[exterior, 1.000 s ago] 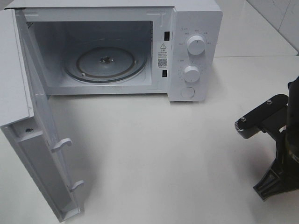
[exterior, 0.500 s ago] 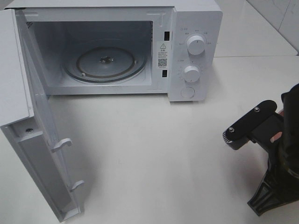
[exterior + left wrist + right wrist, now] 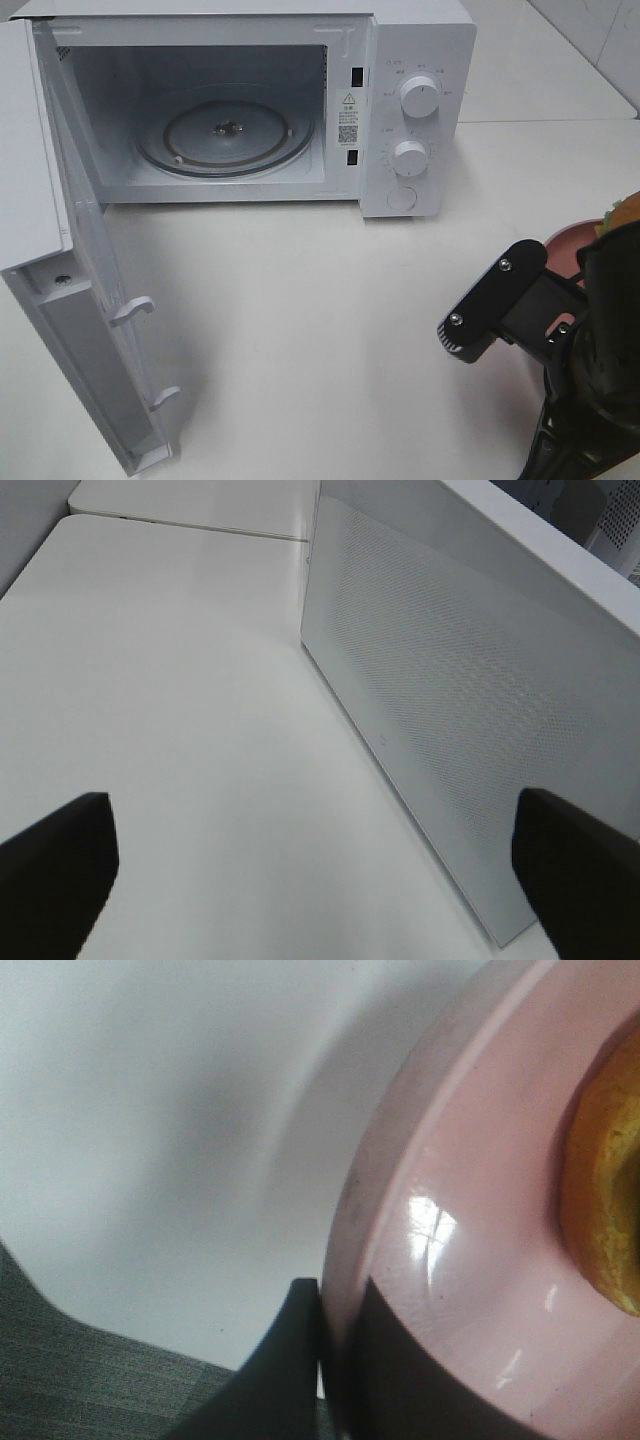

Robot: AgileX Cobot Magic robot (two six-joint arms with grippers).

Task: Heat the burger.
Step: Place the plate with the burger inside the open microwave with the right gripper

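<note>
The burger (image 3: 621, 211) shows only as a sliver of bun and lettuce at the far right of the exterior view, sitting on a pink plate (image 3: 572, 246). Up close in the right wrist view, its golden bun (image 3: 605, 1195) rests on the glossy plate (image 3: 470, 1240). My right gripper (image 3: 335, 1365) is shut on the plate's rim, one finger on each side. In the exterior view the right arm (image 3: 590, 350) hides that grip. My left gripper (image 3: 320, 880) is open with nothing between its fingers, beside the outer face of the microwave door (image 3: 470, 700).
The white microwave (image 3: 420, 60) stands at the back with its door (image 3: 90, 300) swung wide open to the left. Its glass turntable (image 3: 225, 135) is bare. Two knobs (image 3: 417, 97) sit on its right panel. White tabletop (image 3: 320, 310) lies in front.
The right arm has moved left and toward the front of the table, and the pink plate with the burger has come into view at the right edge. The left gripper stays open.
</note>
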